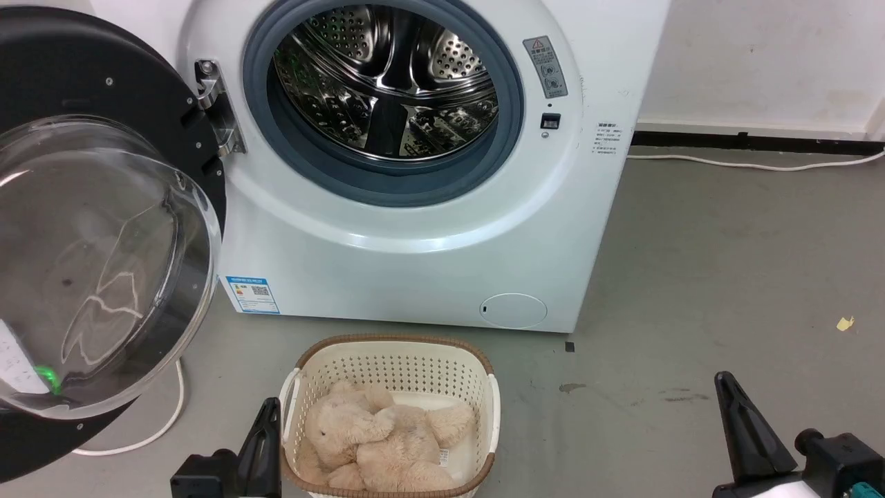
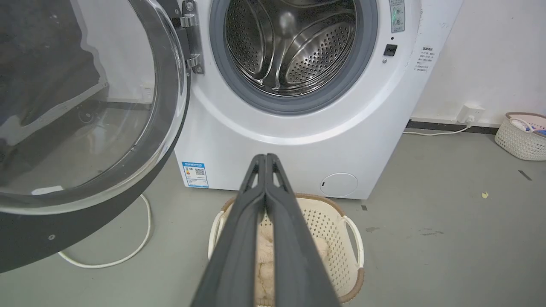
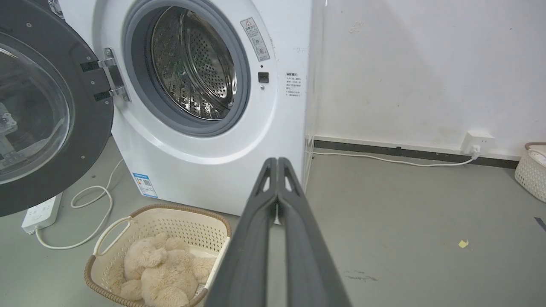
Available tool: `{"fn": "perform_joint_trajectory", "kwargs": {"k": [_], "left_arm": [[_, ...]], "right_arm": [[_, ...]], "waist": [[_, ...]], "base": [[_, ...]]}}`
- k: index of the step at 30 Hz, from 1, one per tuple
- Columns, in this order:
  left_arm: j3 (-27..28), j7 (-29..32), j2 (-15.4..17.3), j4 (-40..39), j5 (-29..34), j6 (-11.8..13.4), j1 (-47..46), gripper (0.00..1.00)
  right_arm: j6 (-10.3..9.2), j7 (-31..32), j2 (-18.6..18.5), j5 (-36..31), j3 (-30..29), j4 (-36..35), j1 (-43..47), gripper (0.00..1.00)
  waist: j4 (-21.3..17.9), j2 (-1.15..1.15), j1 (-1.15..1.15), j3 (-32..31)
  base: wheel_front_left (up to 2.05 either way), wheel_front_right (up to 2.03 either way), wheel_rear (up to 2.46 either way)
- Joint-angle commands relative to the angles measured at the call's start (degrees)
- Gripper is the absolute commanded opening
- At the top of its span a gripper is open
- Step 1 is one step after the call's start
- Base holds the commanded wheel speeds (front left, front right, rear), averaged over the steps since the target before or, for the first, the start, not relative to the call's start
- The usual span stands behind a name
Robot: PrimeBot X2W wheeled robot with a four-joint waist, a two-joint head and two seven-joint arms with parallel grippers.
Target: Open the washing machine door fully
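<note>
There is one washing machine [image 3: 204, 170] with one door [image 3: 85, 140] at nine o'clock, two baskets, the near basket [image 3: 170, 221] at seven o'clock and the far basket [image 3: 529, 175] at three, and one plush bear [image 3: 158, 268].

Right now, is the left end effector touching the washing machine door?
Apart: the head view shows floor between the left end effector and the washing machine door.

Perforated shiny steel drum [image 1: 387, 76], clear glass door [image 1: 97, 263], woven-rimmed plastic basket [image 1: 394, 366].
</note>
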Motion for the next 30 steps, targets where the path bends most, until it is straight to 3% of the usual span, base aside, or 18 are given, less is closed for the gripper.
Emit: {"fn": "perform_joint_trajectory", "kwargs": {"k": [1, 30], "left_arm": [[0.5, 0.3, -0.3, -0.1, 0.8, -0.4, -0.9, 0.00], [3.5, 2.7, -2.7, -0.2, 4.7, -2.9, -2.5, 0.00]], "right_arm": [[-0.01, 0.3, 0.0, -0.3, 0.2, 0.0, -0.9, 0.00], [-0.02, 3.0, 0.1, -1.5, 1.2, 0.1, -2.4, 0.00]], "waist": [[0.0, 0.00, 0.00, 0.0], [-0.2, 0.00, 0.00, 0.2]], "base": [[0.00, 0.00, 0.00], [0.00, 0.00, 0.00]]}}
